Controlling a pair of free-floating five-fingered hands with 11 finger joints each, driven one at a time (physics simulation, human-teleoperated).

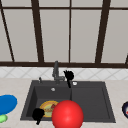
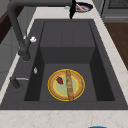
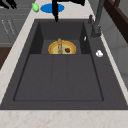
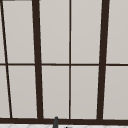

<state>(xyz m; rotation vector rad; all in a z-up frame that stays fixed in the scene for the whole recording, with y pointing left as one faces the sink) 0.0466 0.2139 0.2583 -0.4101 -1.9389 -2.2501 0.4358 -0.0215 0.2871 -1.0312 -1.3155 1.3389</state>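
We see the left hand [image 1: 38, 114] hanging at the front left rim of the dark sink [image 1: 90, 100], just beside the yellow-rimmed plate [image 1: 48, 108] that lies in the left basin with a red bit and a brown stick on it (clearer from the left side [image 2: 66, 85]). Whether its fingers grip anything we cannot tell. The right hand [image 1: 68, 75] floats by the faucet [image 1: 56, 71], fingers spread loosely, holding nothing. A red ball [image 1: 67, 114] fills the foreground. On the surface left of the sink lies a blue plate [image 1: 7, 103].
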